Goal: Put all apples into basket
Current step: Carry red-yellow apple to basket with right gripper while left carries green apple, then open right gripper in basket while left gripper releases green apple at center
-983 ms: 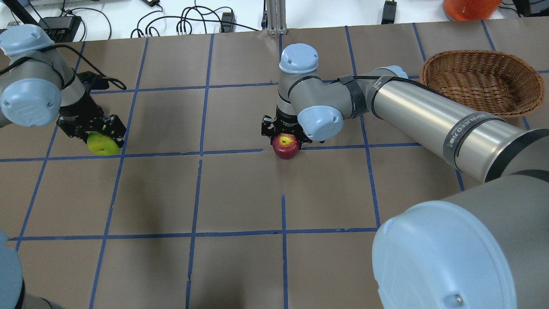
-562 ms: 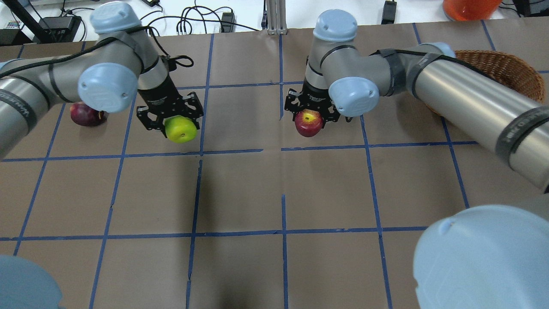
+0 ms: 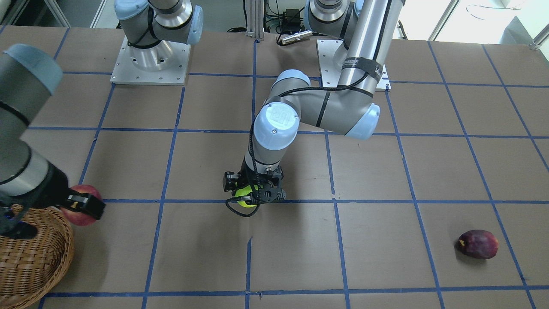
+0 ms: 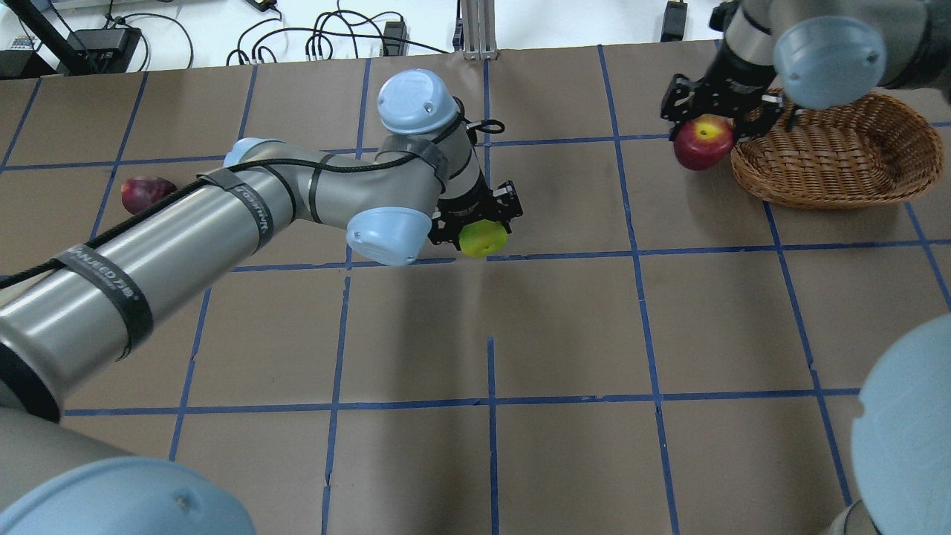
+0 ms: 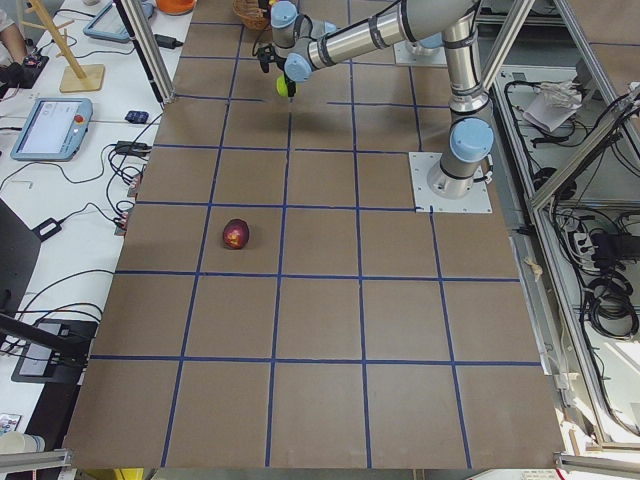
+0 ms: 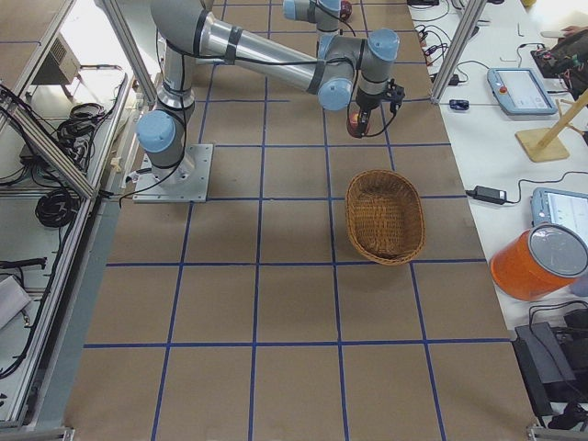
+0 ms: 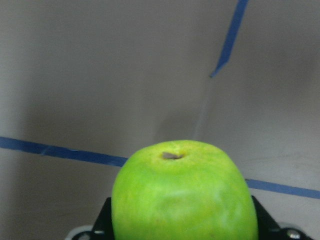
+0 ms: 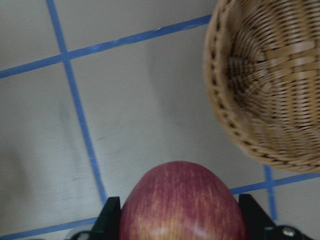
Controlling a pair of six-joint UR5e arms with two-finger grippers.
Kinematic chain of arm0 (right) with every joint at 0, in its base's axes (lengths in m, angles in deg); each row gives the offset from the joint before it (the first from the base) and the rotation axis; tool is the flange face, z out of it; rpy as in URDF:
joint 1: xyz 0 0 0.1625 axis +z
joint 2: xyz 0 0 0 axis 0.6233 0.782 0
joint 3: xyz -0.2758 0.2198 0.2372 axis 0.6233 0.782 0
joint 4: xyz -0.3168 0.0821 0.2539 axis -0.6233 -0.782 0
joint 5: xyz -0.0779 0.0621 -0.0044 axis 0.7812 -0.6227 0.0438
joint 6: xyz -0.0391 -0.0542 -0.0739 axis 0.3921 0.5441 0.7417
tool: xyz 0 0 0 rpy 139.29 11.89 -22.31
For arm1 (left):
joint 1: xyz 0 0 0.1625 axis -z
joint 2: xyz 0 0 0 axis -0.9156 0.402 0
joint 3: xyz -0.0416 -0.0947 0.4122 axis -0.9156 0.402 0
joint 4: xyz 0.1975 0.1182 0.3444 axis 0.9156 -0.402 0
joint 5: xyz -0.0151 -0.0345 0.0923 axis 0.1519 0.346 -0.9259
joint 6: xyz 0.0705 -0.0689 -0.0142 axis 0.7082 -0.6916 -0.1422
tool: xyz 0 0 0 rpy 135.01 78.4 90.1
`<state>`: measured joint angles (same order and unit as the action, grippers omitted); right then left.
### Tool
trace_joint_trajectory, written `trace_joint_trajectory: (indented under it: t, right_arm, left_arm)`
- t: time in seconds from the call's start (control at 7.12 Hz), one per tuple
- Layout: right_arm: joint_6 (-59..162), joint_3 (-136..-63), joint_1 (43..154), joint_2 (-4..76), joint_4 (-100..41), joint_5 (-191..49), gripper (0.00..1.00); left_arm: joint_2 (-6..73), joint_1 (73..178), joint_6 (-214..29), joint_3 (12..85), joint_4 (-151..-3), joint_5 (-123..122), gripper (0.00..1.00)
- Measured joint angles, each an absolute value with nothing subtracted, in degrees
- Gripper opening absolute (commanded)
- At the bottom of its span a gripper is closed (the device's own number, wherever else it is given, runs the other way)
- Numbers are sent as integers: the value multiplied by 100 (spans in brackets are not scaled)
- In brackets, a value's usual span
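My left gripper [image 4: 483, 234] is shut on the lime green apple [image 4: 483, 239] and holds it above the table's middle; the apple is at the bottom middle of the left wrist view [image 7: 182, 192]. My right gripper [image 4: 706, 134] is shut on the red apple [image 4: 703, 143], held just beside the left rim of the wicker basket [image 4: 836, 152]. In the right wrist view the red apple [image 8: 182, 202] is at the bottom and the basket [image 8: 240, 100] at the upper right. The dark purple-maroon apple [image 4: 145, 193] lies on the table at the far left in the top view, at the right in the front view [image 3: 478, 243]. The basket looks empty.
The table is brown paper with a blue tape grid. An orange container [image 6: 537, 262] and tablets stand on the side bench beyond the basket. Cables and power bricks [image 4: 327, 37] lie past the far edge.
Both arms have swung to the right with their apples. The left gripper carried the green apple to the table's middle. The right gripper carried the red apple up to the basket's rim.
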<state>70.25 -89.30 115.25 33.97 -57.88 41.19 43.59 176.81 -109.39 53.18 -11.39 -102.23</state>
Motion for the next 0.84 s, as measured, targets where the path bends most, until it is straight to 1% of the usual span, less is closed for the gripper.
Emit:
trace_joint_trajectory:
  t: [0.14, 0.42, 0.7, 0.84]
  right_arm:
    - [7731, -8755, 11154, 3273, -5751, 4347, 0]
    - [8602, -8495, 10446, 2744, -6066, 4535, 0]
    - [9316, -8355, 9993, 2202, -6671, 4642, 0]
    - [9457, -8312, 9896, 1953, -7036, 4676, 11]
  left_arm:
    - [4436, 17772, -10920, 5344, -1070, -10237, 100]
    - [4422, 17804, -10862, 5376, -1064, -10290, 100]
    - [4152, 17659, -10826, 5296, -1402, -10312, 100]
    - [3884, 17369, -10741, 5186, -1738, -10322, 100]
